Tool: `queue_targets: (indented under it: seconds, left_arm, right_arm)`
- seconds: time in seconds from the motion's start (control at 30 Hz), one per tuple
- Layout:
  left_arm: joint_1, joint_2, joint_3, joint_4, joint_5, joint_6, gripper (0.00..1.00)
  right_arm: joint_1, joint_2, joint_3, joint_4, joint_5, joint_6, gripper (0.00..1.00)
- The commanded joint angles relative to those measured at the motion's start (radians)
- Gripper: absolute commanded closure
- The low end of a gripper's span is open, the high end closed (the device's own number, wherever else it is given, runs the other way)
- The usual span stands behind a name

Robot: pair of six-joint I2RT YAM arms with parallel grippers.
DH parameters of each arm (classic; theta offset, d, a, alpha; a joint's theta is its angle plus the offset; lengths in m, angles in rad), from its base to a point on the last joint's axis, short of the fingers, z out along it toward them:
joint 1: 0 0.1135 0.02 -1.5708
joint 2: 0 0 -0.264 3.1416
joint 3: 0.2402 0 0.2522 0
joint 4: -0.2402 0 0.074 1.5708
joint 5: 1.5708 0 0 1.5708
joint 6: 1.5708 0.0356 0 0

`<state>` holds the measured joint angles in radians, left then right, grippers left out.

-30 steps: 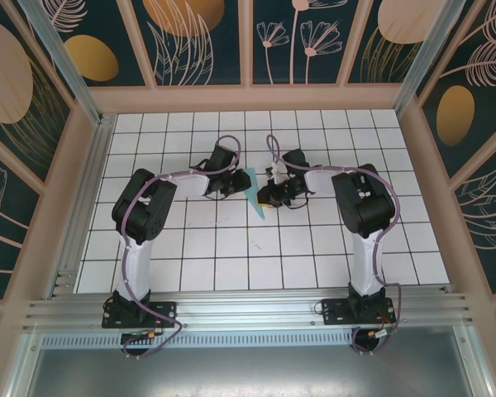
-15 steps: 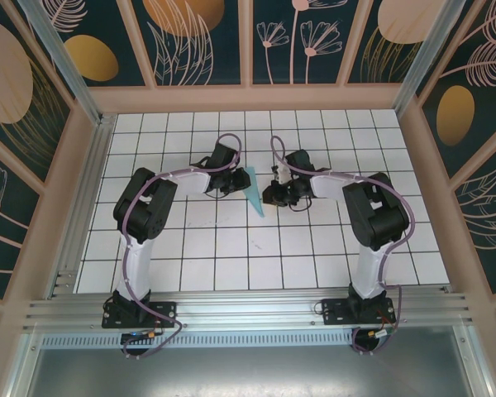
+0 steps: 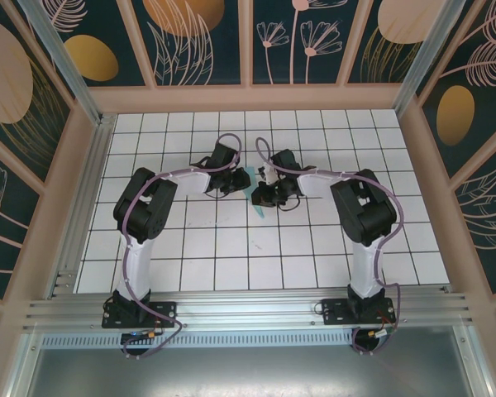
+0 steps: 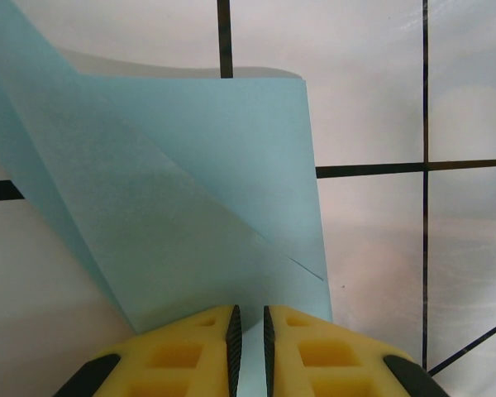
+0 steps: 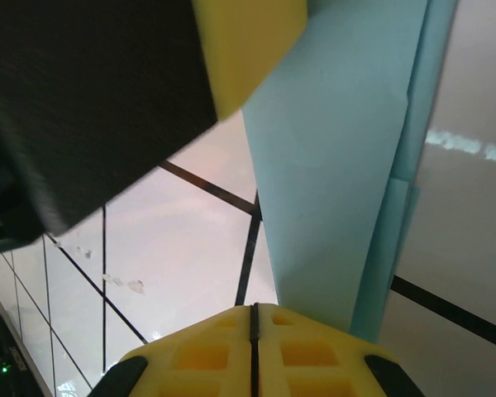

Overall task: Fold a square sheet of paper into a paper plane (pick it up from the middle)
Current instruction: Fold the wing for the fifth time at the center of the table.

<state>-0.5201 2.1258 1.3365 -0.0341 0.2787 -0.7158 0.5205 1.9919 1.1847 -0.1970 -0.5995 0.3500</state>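
Both arms (image 3: 182, 182) folded inward, left pincer (image 4: 248, 318) slightly open over paper plane (image 4: 198, 207) — right pincer (image 5: 253, 310) closed.

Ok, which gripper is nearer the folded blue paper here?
Left. The left gripper is slightly open at the folded paper. The right gripper is shut at its opposite side, contact unclear.

The left arm (image 3: 145, 203) and right arm (image 3: 364, 207) share black joints, white tubes and lilac cables; black bases sit against the aluminium rail (image 3: 248, 308). Their fingers (image 4: 190, 351) are yellow, perhaps foam, with square pockets.
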Motion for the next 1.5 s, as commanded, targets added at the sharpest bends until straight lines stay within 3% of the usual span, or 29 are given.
queue_targets:
  seconds: [0.0,0.27,0.67,0.93,1.13,1.47]
  left_arm:
    - [-0.001,0.046,-0.005,-0.055,-0.034,-0.008,0.81]
    - [-0.001,0.043,-0.004,-0.065,-0.059,-0.012,0.81]
    - [-0.001,0.048,-0.005,-0.069,-0.068,-0.02,0.81]
    - [-0.001,0.045,-0.007,-0.063,-0.065,-0.017,0.81]
    - [-0.001,0.045,-0.01,-0.053,-0.054,-0.015,0.81]
    - [-0.001,0.034,-0.01,-0.047,-0.042,-0.015,0.81]
  right_arm:
    - [0.003,0.035,0.021,-0.048,-0.015,0.006,0.9]
    - [-0.002,0.024,-0.037,-0.105,-0.042,-0.026,0.9]
    - [-0.007,-0.126,-0.267,-0.142,-0.12,-0.04,0.9]
    - [-0.051,-0.258,-0.21,-0.074,-0.078,0.028,0.9]
    - [-0.05,-0.134,-0.086,-0.053,-0.052,0.033,0.91]
    - [-0.039,0.012,-0.023,-0.049,-0.124,-0.004,0.91]
